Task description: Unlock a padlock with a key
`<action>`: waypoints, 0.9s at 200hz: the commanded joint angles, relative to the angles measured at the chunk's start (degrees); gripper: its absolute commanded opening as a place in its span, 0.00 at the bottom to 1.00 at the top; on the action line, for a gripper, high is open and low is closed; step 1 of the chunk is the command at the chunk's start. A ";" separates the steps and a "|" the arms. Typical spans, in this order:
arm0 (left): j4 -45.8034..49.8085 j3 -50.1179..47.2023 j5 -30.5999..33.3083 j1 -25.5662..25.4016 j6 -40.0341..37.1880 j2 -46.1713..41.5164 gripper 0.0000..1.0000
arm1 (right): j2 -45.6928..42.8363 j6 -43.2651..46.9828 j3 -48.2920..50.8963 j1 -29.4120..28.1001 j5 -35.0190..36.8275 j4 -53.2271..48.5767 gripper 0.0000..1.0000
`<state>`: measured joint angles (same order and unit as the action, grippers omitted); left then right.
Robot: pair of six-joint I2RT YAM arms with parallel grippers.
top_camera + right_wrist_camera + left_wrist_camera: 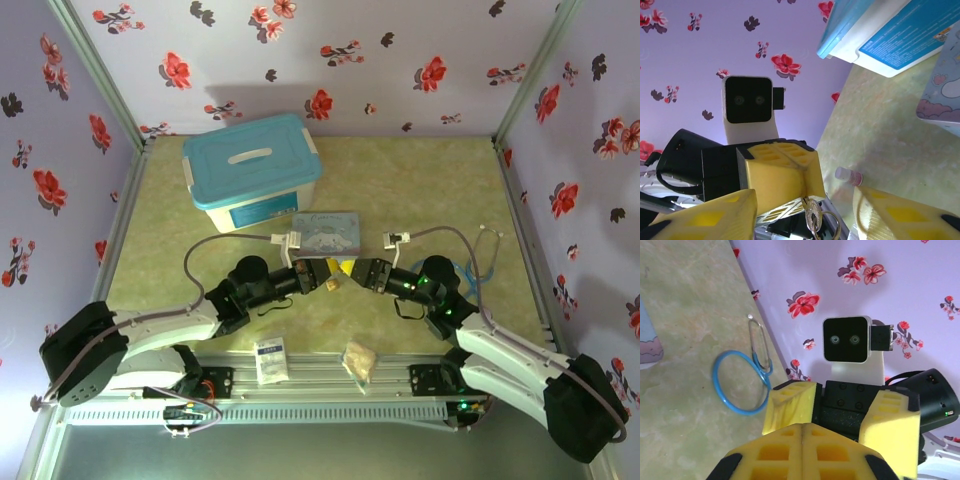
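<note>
L claw [799, 180] pinched on key [813, 221]: light, stiff, slick, dangling w/ ring [830, 223]. R claw [842, 407] spread; best taken by head.

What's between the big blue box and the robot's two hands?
The cartoon tin. In the top view it lies between the box and the left gripper and right gripper.

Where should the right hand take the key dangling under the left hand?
The free lower end, approached head-on. The key hangs thin and loose under the left hand's shut fingers, ring beside it; the open right hand faces it with a finger either side, so closing there likely pins it clear of the ring.
</note>
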<state>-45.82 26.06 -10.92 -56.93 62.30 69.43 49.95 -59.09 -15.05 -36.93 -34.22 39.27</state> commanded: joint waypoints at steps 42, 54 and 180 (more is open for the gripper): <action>-2.60 1.16 -1.43 0.50 -0.34 -0.26 0.00 | -0.76 1.25 -0.07 -0.83 -2.55 1.20 0.40; -2.44 1.43 -1.48 0.50 -0.51 -0.18 0.00 | -0.89 1.17 0.06 -1.02 -3.02 1.24 0.40; 2.73 2.98 -2.60 0.94 -3.71 -1.59 0.00 | -0.78 1.79 1.17 -1.48 -2.43 2.28 0.12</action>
<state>-43.99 27.51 -12.10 -56.55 60.86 68.51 49.78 -58.37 -14.17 -38.04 -36.21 40.07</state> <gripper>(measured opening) 0.043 0.131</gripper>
